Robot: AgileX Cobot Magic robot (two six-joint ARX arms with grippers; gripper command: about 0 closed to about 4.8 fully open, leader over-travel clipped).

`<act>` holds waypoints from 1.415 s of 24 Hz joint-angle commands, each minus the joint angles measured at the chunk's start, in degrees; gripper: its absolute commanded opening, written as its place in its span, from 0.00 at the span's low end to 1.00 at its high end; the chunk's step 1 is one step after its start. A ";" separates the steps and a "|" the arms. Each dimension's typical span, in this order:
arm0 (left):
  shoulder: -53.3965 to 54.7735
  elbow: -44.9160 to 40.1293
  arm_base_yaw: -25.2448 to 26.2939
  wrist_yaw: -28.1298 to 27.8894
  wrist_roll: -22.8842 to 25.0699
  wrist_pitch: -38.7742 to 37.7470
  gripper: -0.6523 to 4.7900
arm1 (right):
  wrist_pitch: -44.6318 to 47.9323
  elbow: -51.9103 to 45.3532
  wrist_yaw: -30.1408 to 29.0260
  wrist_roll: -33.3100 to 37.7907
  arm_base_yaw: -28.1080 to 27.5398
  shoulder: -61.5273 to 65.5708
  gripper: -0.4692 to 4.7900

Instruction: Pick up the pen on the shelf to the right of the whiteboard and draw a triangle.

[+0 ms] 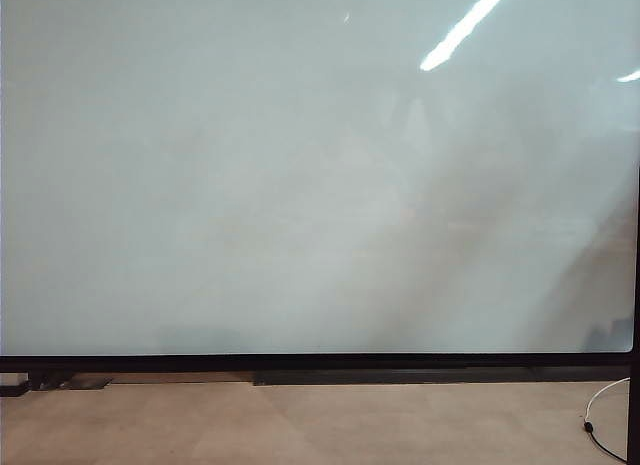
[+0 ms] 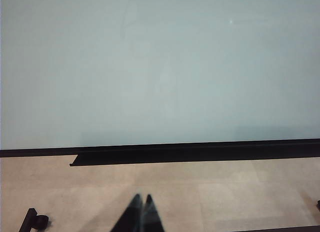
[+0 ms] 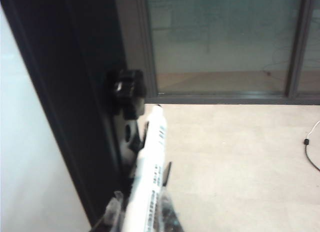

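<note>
Pen [image 3: 150,167]: white barrel with dark print, lying between the right pincer's fingers, beside the black frame [image 3: 70,107] at the board's edge; the end away from the pincer reaches up near a black bracket [image 3: 127,92] on that frame.
Long axis: runs straight out from the pincer, roughly along the frame's upright edge.
Right pincer [image 3: 142,214]: at the board's right edge, out of the exterior view; fingers flank the barrel closely, yet a firm clamp cannot be told.
Left pincer [image 2: 141,212]: clenched, tips together, holding nothing, low over the floor facing the whiteboard [image 2: 160,67] and its bottom ledge [image 2: 190,154].
Whiteboard face: bare in the exterior view [image 1: 300,185], no triangle yet.
Nearer arm: right, already at the pen; left well apart.
Coming move, as a judgement: secure the grip, draw the pen clear along its own axis away from the bracket, then swing toward the board face.
</note>
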 commanded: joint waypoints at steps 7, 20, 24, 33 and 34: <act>0.00 0.20 -0.02 0.02 0.02 0.46 0.11 | 0.57 0.20 -0.52 -0.07 0.15 -0.24 0.17; 0.00 0.20 -0.02 0.02 0.02 0.46 0.11 | 1.42 0.20 0.26 0.33 -1.57 -0.61 0.09; 0.00 0.20 -0.02 0.00 0.02 0.46 0.11 | 2.14 0.20 1.88 0.94 -2.62 -1.16 0.09; 0.00 0.20 -0.02 0.02 0.02 0.46 0.11 | 0.44 -2.10 10.10 1.11 -5.88 -9.73 0.08; 0.00 0.20 -0.02 0.02 0.02 0.46 0.11 | 0.07 -3.10 11.85 1.03 -5.88 -11.65 0.08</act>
